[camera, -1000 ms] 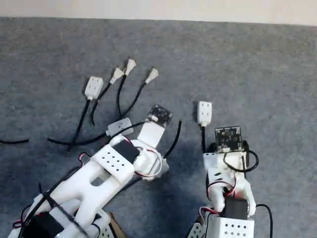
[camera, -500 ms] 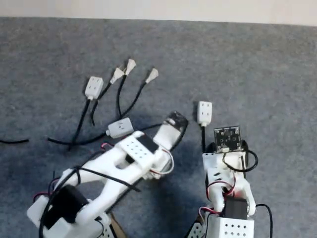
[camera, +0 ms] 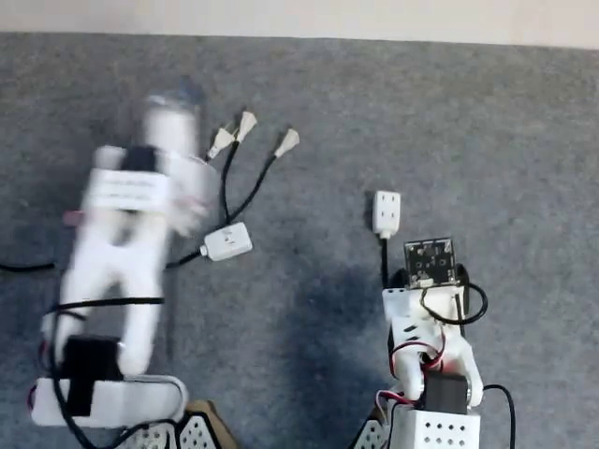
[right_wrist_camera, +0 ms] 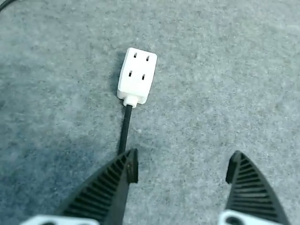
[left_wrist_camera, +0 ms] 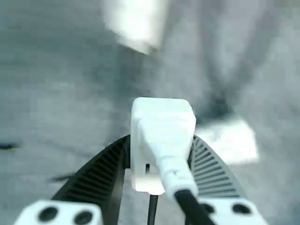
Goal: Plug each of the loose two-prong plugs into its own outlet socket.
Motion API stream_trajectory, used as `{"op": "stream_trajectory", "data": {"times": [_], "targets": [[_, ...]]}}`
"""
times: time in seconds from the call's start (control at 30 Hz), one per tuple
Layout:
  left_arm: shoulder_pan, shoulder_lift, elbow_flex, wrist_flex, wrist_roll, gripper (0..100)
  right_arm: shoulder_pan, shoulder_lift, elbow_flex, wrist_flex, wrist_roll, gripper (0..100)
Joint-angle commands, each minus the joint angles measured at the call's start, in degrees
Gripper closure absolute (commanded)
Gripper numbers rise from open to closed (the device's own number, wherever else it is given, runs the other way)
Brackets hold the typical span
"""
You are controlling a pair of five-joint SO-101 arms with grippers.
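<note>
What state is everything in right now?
Left gripper: shut on a white block with a cord.
Right gripper: open, empty.
Right outlet: face up, slots empty.
Middle outlet: flat on the carpet, nothing plugged in.
Plugs: three loose, one in the held block.

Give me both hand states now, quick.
Left hand: closed on a white corded block.
Right hand: open, holding nothing.
</note>
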Motion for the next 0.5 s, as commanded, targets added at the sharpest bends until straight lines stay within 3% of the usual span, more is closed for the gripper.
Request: {"op": "stream_trajectory", "data": {"times": [0.0, 0.23, 0.47], "targets": [[-12.88, 3.91, -14.46, 2.29, -2.55, 97, -0.48, -1.36, 6.29, 0.04, -0.35, 70.5], [-30.55, 29.23, -43.12, 2.2, -2.64, 97, -0.48, -1.36, 6.29, 0.04, -0.35, 70.5], [-38.81, 59.65, -78.02, 2.55, -2.99, 97, -0.48, -1.36, 6.37, -0.04, -0.35, 70.5]]}}
